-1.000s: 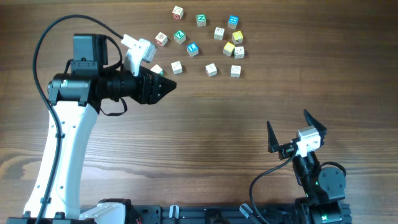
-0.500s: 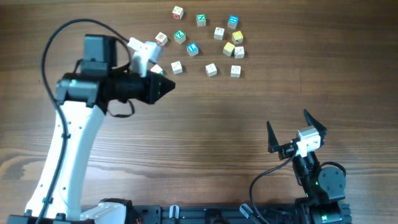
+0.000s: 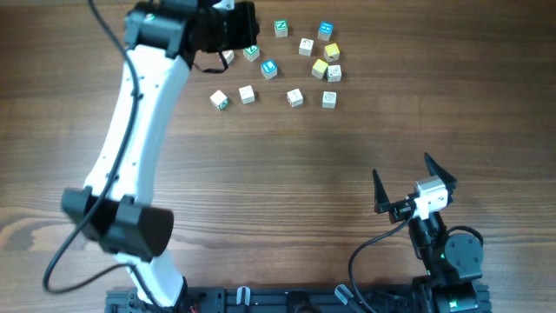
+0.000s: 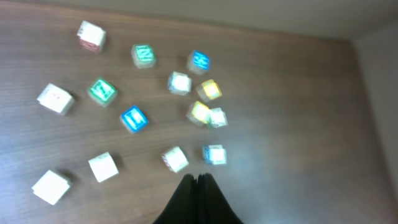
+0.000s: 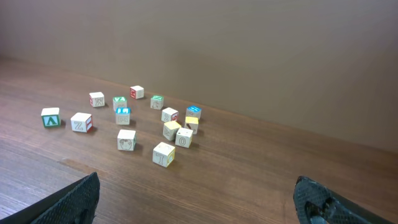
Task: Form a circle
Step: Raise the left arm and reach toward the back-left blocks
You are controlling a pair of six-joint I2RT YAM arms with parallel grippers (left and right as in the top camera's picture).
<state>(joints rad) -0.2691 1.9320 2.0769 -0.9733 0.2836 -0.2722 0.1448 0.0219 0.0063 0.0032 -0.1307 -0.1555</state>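
The left gripper [image 4: 197, 182] moves high above the scattered cubes with its black fingers pressed together on nothing. The circle [image 3: 320, 68] is so far only a tight knot of small wooden letter cubes with cream and yellow faces. It sits at about 1 o'clock on the brown wooden table [image 3: 287, 174] and reads as a clump rather than a ring, so I judge the task early, with the left arm moving fast over the table. The next move likely calls for lowering the opened fingers around one cube and closing them gently, since such light cubes could skid or tumble. Strays lie around the knot: a blue-faced wooden cube [image 3: 326, 31] at its 12 o'clock, near enough to get bumped, a green-faced wooden cube [image 3: 281, 29] at 10 o'clock and a second blue-faced cube [image 3: 268, 68] at 9 o'clock. A row of four cream wooden cubes [image 3: 295, 97] runs from its 6 o'clock out toward 8 o'clock. The right gripper [image 3: 401, 169] stands spread wide between 3 and 4 o'clock on the table, well apart and out of the way.
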